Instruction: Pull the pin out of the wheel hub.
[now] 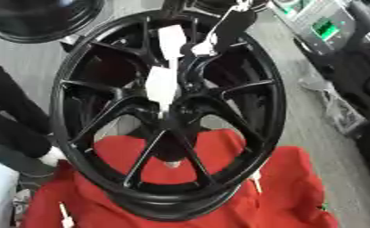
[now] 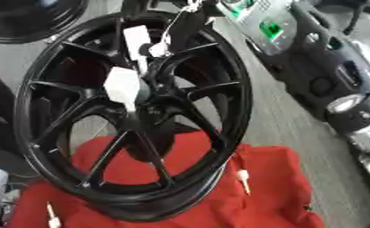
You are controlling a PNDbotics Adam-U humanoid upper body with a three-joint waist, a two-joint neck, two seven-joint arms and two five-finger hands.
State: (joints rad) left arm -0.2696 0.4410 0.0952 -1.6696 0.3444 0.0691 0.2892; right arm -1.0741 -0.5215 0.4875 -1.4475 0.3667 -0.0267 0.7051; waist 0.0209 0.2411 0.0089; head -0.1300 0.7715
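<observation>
A black multi-spoke wheel (image 1: 242, 58) stands tilted on a red cloth (image 1: 289, 178). Its hub (image 1: 172, 116) is in the middle of the view. My right hand (image 1: 162, 84), black with white parts, comes down from the top edge over the spokes, and the lowest white piece tapers to a point right at the hub. I cannot make out the pin in the hub apart from the hand. At the left edge a person's dark leg reaches the rim, with a pale shoe (image 1: 53, 155) against it.
Small white pin-like pieces lie on the red cloth (image 2: 242, 180) (image 1: 65, 213). Another black wheel (image 1: 39, 20) lies at the top left. Grey and black car parts (image 2: 336, 67) line the right side on the grey floor.
</observation>
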